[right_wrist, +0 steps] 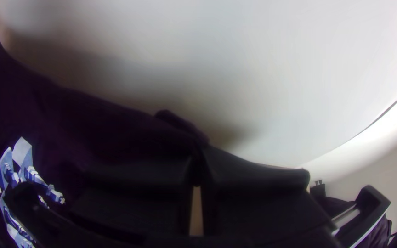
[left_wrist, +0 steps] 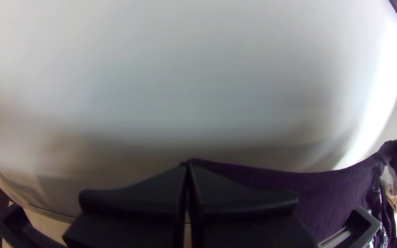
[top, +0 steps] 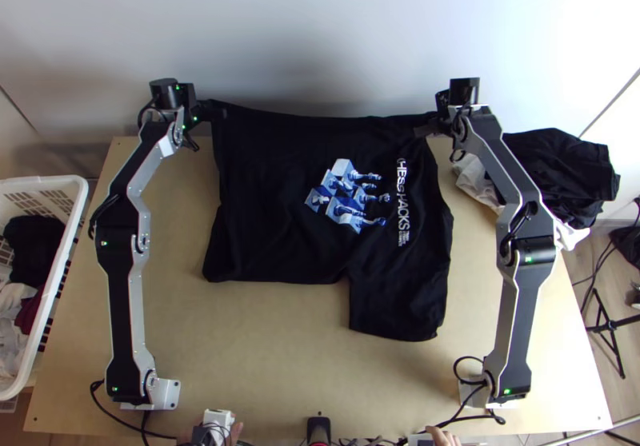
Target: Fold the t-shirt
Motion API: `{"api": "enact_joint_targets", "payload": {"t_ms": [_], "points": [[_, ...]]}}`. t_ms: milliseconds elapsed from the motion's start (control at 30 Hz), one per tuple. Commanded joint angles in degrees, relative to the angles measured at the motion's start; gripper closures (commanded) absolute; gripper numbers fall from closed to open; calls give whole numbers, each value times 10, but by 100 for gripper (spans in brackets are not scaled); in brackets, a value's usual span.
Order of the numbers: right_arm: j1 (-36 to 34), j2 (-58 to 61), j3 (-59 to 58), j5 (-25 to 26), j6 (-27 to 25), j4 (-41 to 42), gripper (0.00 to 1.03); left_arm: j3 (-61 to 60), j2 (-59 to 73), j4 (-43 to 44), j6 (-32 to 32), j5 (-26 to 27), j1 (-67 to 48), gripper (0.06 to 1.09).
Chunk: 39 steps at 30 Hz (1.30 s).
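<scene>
Top view: left gripper (top: pixel 216 111), right gripper (top: pixel 426 129) closed on far edge of t-shirt (top: pixel 272 198), wall (top: pixel 320 30) beyond.

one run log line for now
t-shirt: mostly spread, print up | left gripper: shut on far edge, left end | right gripper: shut on far edge, right end

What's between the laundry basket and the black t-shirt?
In the top view, the left arm and a bare stretch of table lie between the basket and the shirt.

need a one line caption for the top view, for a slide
Two arms' grippers, left and right, hold a black t-shirt by its far edge
</scene>
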Motion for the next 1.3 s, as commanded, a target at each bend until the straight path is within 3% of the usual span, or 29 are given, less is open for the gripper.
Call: {"api": "enact_joint_targets", "payload": {"t_ms": [0, 333, 900, 1267], "points": [[2, 25, -3, 7, 5, 1, 100, -13, 23, 11, 4, -6, -5, 105], [8, -37, -64, 9, 30, 0, 100, -61, -39, -19, -24, 20, -3, 105], [32, -240, -343, 8, 54, 31, 100, -362, -246, 55, -22, 52, -5, 105], [25, -257, -404, 9, 54, 34, 100, -489, -315, 82, -23, 60, -14, 105]]}}
